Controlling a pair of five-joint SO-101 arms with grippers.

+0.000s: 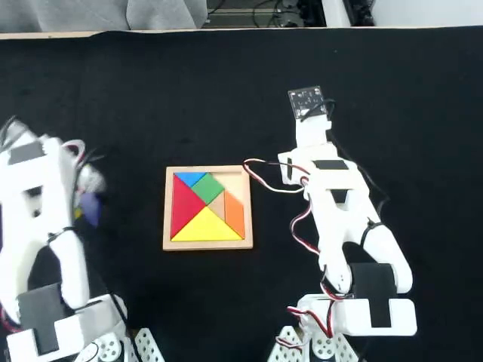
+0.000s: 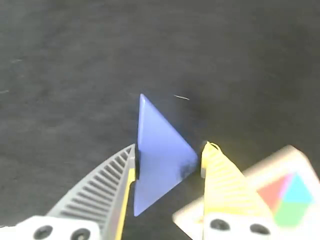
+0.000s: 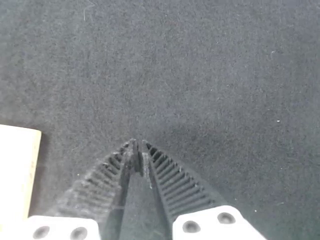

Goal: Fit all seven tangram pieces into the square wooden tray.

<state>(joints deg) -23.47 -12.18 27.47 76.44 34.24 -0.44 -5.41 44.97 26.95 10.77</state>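
The square wooden tray (image 1: 207, 244) lies mid-table and holds blue, green, red, yellow, orange and tan pieces. At the table's left, my left gripper (image 1: 88, 188) is shut on a violet-blue triangle (image 1: 89, 208). In the left wrist view the triangle (image 2: 160, 150) sits between the grey finger (image 2: 112, 175) and the yellow finger (image 2: 222, 175), with my left gripper (image 2: 171, 147) just off a corner of the tray (image 2: 270, 167). My right gripper (image 1: 306, 113) is to the right of the tray and beyond it. It (image 3: 136, 145) is shut on nothing above the cloth, near a tray corner (image 3: 17, 170).
Black cloth covers the whole table (image 1: 226, 98). The right arm's body and red-white cables (image 1: 272, 181) reach close to the tray's right side. The left arm's white body (image 1: 38, 226) stands along the table's left edge.
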